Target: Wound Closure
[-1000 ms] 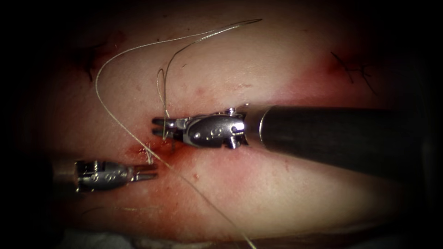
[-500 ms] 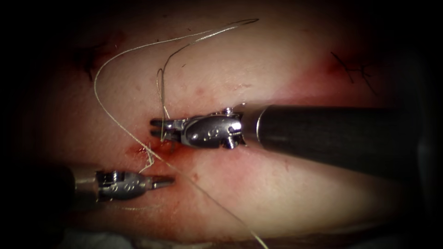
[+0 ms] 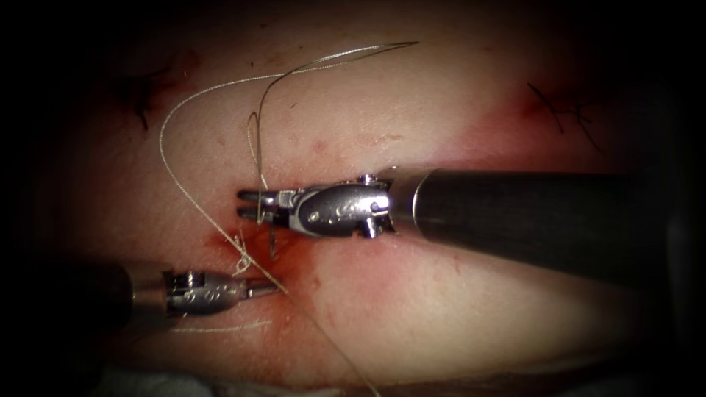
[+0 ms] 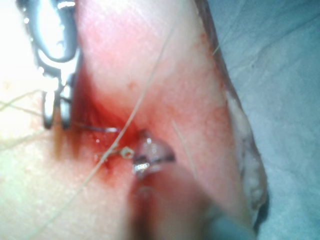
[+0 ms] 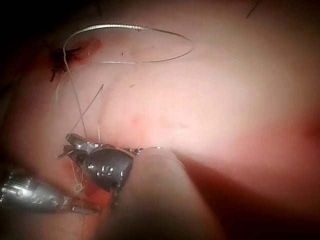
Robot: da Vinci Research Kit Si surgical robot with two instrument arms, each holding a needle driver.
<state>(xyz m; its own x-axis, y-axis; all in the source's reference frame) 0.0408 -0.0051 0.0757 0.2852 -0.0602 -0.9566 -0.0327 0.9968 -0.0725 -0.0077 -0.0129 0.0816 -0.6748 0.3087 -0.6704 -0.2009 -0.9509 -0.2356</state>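
My right tool (image 3: 248, 204) reaches in from the right over the red, wet cut (image 3: 290, 254) in the tissue (image 3: 441, 309). Its jaws stand slightly apart with a strand of pale thread (image 3: 159, 140) running down between them. I also see the right tool (image 4: 56, 117) from the left wrist. A short dark curved piece, apparently the needle (image 3: 272, 239), sits just under those jaws with its end in the cut. My left tool (image 3: 268, 287) lies left of the cut, shut on the thread just below a small knot (image 3: 241, 265).
Older dark stitches (image 3: 562, 110) mark the tissue at the upper right, and another dark stitch (image 3: 143, 103) the upper left. A loose pale thread piece (image 3: 220, 327) lies below the left tool. The long thread loops up to the far side (image 3: 397, 45). Pale cloth (image 3: 169, 382) borders the near edge.
The left tool moved right toward the cut and its jaws went from open to shut. The knot slid slightly down and the thread tail swung left. The right tool barely moved.
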